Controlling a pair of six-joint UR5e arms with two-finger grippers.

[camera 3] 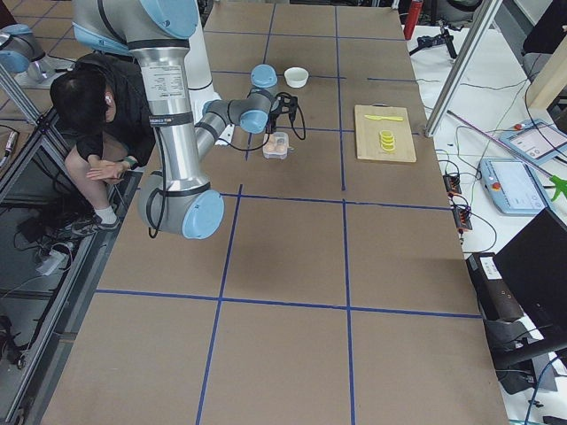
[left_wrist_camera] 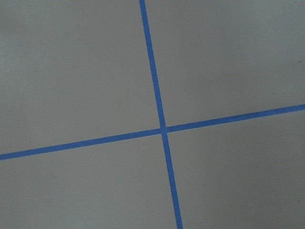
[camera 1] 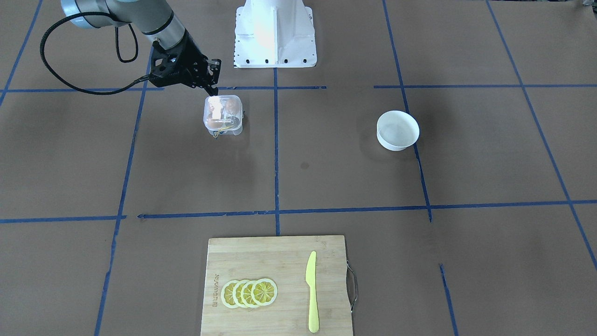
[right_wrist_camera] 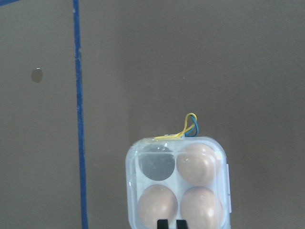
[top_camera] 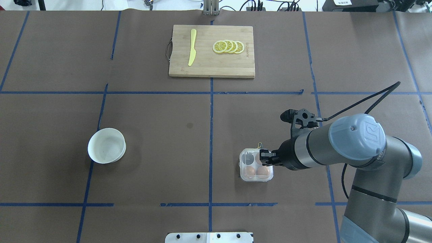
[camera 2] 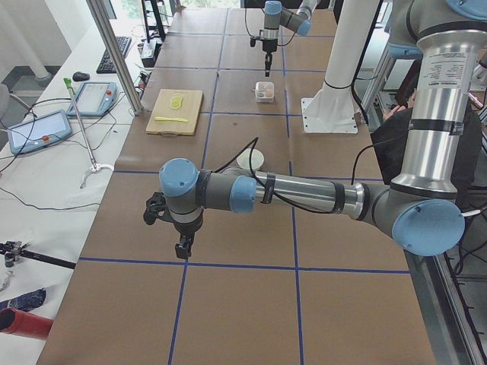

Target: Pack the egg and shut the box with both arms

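The right gripper (right_wrist_camera: 171,223) is cut off at the wrist view's lower edge. Only two black tips show, close together and seemingly shut on nothing, over the near edge of the box (right_wrist_camera: 131,191). The left gripper (camera 2: 183,247) shows only from the side, so I cannot tell its state. The clear box stands on the table (top_camera: 168,162), in the robot's right half. Tan eggs (right_wrist_camera: 196,163) fill three cells and one is bare. Glare blurs the lid. A yellow string (right_wrist_camera: 187,128) loops at its far edge.

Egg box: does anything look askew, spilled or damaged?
Nothing broken or spilled. The box sits flat with three eggs; one cell is empty, and a yellow string loops out at its edge.
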